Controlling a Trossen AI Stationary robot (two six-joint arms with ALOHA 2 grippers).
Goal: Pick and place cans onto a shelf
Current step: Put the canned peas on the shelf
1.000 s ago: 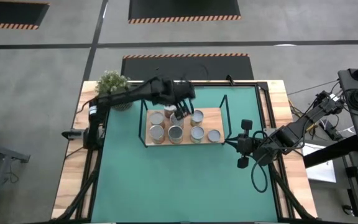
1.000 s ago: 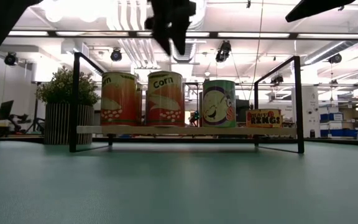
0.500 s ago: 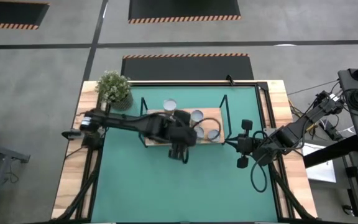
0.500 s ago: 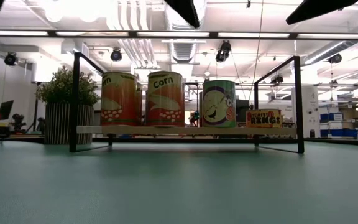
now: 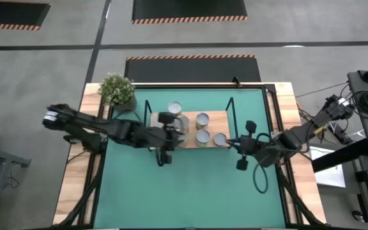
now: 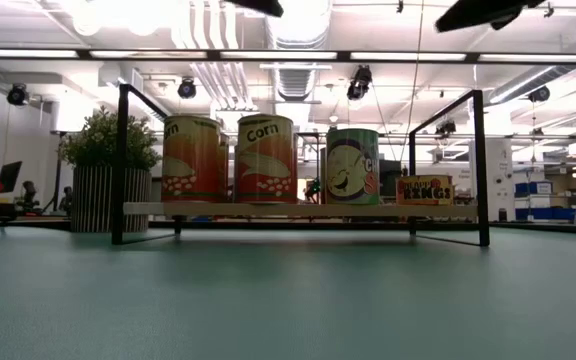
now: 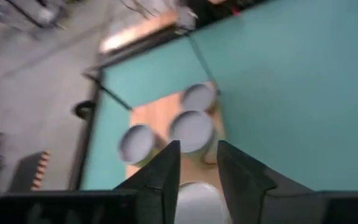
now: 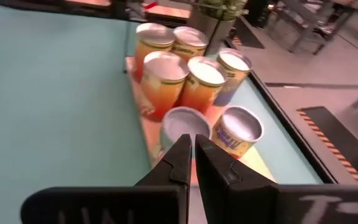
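Observation:
Several cans [image 5: 202, 119] stand upright on the shelf [image 5: 217, 122], a wooden board in a black wire frame [image 6: 480, 165]. In the low view they show as corn cans [image 6: 265, 158], a green can [image 6: 352, 166] and a low can [image 6: 424, 190]. My left gripper [image 5: 171, 139] hangs high over the shelf's near left part, open by a narrow gap [image 7: 199, 174], with nothing between its fingers; a can top [image 7: 194, 200] shows far below. My right gripper [image 5: 241, 148] is shut [image 8: 193, 155] just off the shelf's right end, pointing at the cans [image 8: 182, 121].
A potted plant [image 5: 117, 89] stands at the far left corner of the green mat [image 5: 197, 191], behind the shelf's left end. The mat's near half lies bare [image 6: 288, 300]. Black frame rails [image 5: 270, 96] run along the table's edges.
My left gripper has gone from above the cans toward the table's near edge and then back toward the left, leaving the low view. The cans stand as before. My right gripper has shifted a little toward the shelf.

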